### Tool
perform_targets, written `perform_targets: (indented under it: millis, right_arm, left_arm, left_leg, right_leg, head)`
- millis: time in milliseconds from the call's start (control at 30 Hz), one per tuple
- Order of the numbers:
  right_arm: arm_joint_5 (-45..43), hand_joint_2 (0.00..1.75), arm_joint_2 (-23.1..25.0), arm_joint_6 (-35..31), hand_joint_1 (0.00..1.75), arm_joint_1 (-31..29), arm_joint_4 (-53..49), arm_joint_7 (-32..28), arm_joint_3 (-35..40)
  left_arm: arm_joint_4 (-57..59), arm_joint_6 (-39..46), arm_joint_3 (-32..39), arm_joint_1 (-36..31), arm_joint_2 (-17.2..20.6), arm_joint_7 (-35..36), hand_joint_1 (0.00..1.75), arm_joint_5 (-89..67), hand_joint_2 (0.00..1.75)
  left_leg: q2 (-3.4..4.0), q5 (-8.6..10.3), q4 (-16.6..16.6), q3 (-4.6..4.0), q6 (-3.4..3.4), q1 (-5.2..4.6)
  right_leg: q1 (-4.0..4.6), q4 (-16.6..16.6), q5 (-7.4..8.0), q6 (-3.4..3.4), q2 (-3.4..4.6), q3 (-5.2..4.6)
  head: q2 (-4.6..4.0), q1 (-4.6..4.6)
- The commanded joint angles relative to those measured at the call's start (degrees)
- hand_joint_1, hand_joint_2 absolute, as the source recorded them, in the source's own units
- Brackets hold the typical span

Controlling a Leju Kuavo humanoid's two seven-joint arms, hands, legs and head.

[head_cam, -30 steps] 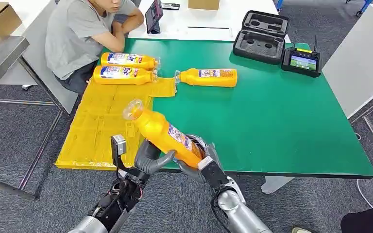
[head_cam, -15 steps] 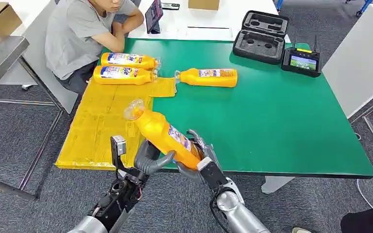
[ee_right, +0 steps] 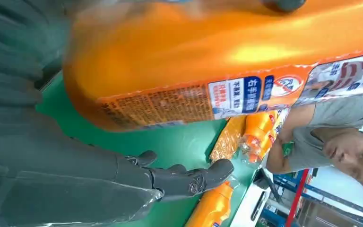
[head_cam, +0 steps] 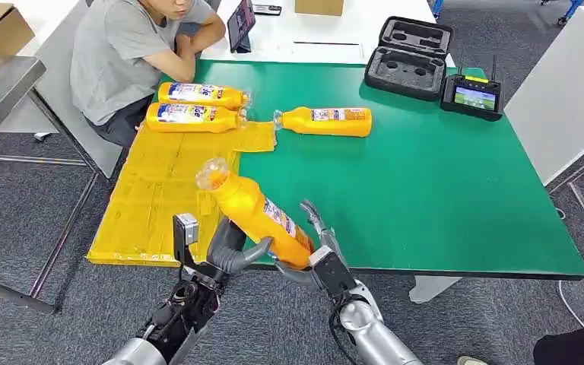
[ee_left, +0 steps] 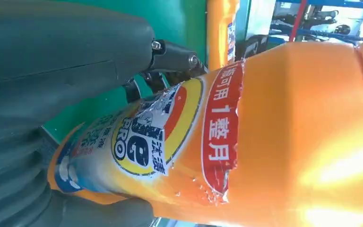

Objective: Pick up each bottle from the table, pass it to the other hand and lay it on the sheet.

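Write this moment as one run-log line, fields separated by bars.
phase: handover | held bottle: gripped by left hand | right hand: fingers open, off bottle | sheet: two bottles

My left hand wraps the bottle, and its fingers on the far side are hidden behind the orange body. In my left wrist view the bottle runs past the frame, cap unseen. The person beside the table is cut off above.

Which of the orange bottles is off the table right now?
The tilted bottle gripped by the left hand at the table's near edge. The other three lie flat at the far side.
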Motion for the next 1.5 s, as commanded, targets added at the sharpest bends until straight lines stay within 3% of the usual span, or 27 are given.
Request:
perform_targets:
  millis: [33,233,567,600,733,800,867,967,1067,1200,1500]
  right_arm:
    - [0.11,1.75,0.49,-0.73,0.0,-1.61,2.64,-0.11,-1.74]
    - [0.13,1.75,0.07,-1.32,0.0,-0.5,1.58,-0.11,-2.7]
    - [0.22,1.75,1.01,-0.74,0.0,-0.5,1.72,-0.11,-3.07]
    - [0.16,1.75,1.05,-0.51,0.0,-0.52,1.83,-0.11,-3.13]
    - [0.27,1.75,0.99,-0.4,0.0,-0.26,1.69,-0.11,-3.05]
    - [0.35,1.75,1.17,-0.15,0.0,-0.39,1.88,-0.11,-3.04]
    - [0.37,1.75,1.2,-0.11,0.0,-0.44,1.92,-0.11,-3.03]
    - [0.24,1.75,1.59,0.27,0.0,-1.01,2.51,-0.11,-3.09]
    - [0.26,1.75,1.63,0.34,0.0,-1.05,2.63,-0.11,-3.1]
    - [0.46,1.75,1.92,0.89,0.0,-1.53,3.39,-0.11,-2.47]
    - [0.4,1.75,1.92,0.95,0.0,-1.74,3.54,-0.11,-2.29]
  left_arm:
    - [-5.27,10.92,0.22,-0.92,3.33,-0.05,1.75,-9.82,1.75]
    - [-8.84,35.58,-1.96,-4.13,8.19,-0.05,1.75,-30.4,1.75]
    - [-4.69,45.9,-0.93,-9.58,11.91,1.74,1.75,-43.14,1.75]
    - [-3.67,51.14,-1.99,-10.48,12.47,3.73,1.75,-47.91,1.75]
    - [-2.7,54.19,-2.74,-11.78,12.81,6.28,1.75,-52.01,1.75]
    - [-0.11,59.19,-5.36,-14.15,13.42,12.47,1.75,-61.18,1.75]
    - [0.39,59.84,-5.69,-14.55,13.42,13.9,1.75,-62.9,1.75]
    - [4.4,61.76,-8.32,-17.03,13.29,22.05,1.75,-73.61,1.75]
    - [4.93,61.85,-8.63,-17.2,13.23,23.33,1.75,-74.94,1.75]
    - [10.71,57.62,-11.96,-18.42,12.34,33.13,1.75,-85.96,1.75]
    - [12.16,54.96,-11.9,-18.79,11.97,34.06,1.75,-87.16,1.75]
  left_leg:
    - [0.18,-0.12,0.11,0.12,-0.11,0.06]
    - [0.12,-0.05,0.05,0.05,-0.09,0.05]
    - [0.19,-0.07,0.15,0.07,-0.14,0.1]
    - [0.23,-0.11,0.21,0.07,-0.15,0.11]
    - [0.06,-0.02,0.09,0.04,-0.12,0.07]
    - [0.09,-0.05,0.11,0.07,-0.13,0.09]
    - [0.07,-0.05,0.16,0.05,-0.14,0.09]
    - [0.07,-0.02,0.1,0.05,-0.12,0.08]
    - [0.07,-0.04,0.14,0.09,-0.13,0.09]
    - [0.08,0.01,0.04,0.06,-0.09,0.05]
    - [0.07,0.02,0.04,0.02,-0.08,0.04]
  right_leg:
    - [0.07,0.09,-0.07,-0.14,0.14,0.08]
    - [0.06,0.05,-0.02,-0.12,0.09,0.02]
    - [0.11,0.17,-0.06,-0.15,0.15,0.02]
    - [0.13,0.21,-0.08,-0.18,0.18,0.02]
    - [0.08,0.11,-0.05,-0.12,0.03,0.03]
    - [0.1,0.13,-0.07,-0.14,0.05,0.05]
    - [0.1,0.17,-0.08,-0.15,0.03,0.05]
    - [0.08,0.12,-0.04,-0.13,0.04,0.03]
    - [0.1,0.15,-0.07,-0.15,0.03,0.07]
    - [0.05,0.07,-0.02,-0.08,0.05,0.04]
    - [0.04,0.07,-0.01,-0.07,0.05,-0.01]
  head:
    - [-0.02,0.0]
    - [0.0,0.0]
    - [0.0,0.0]
    - [0.0,0.02]
    - [0.0,0.02]
    - [0.0,0.02]
    - [0.0,0.0]
    - [0.0,0.02]
    - [0.0,0.0]
    - [0.0,0.02]
    - [0.0,0.0]
